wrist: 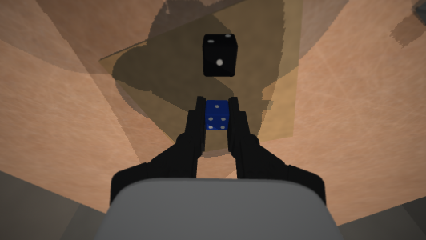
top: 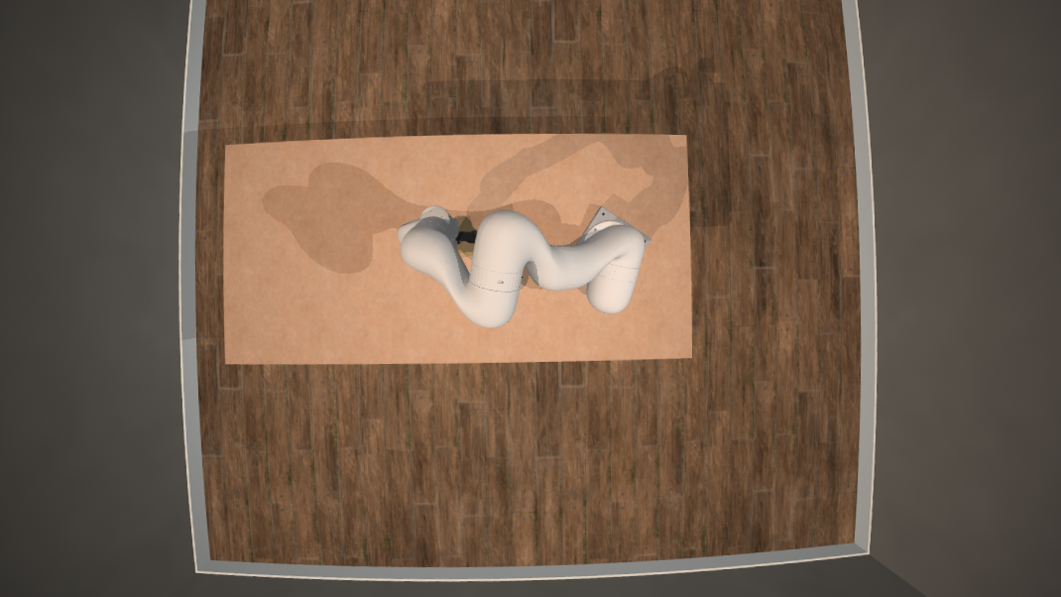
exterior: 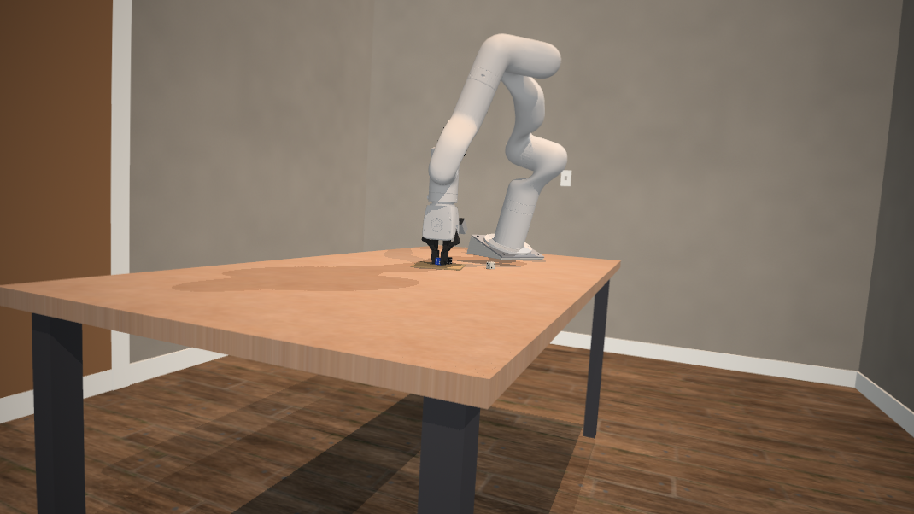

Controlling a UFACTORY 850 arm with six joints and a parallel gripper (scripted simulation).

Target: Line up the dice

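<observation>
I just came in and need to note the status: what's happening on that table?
A white arm has its pincer shut on a blue die, low over the mat. A black die already sits on the mat just ahead, with one pip on top. A third, pale die lies on the table off the mat, near the arm's base. So one die is placed, one is in hand, one is left.

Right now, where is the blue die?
In the wrist view the blue die sits clamped in the tool, low over the mat, with the black die just beyond it.
</observation>
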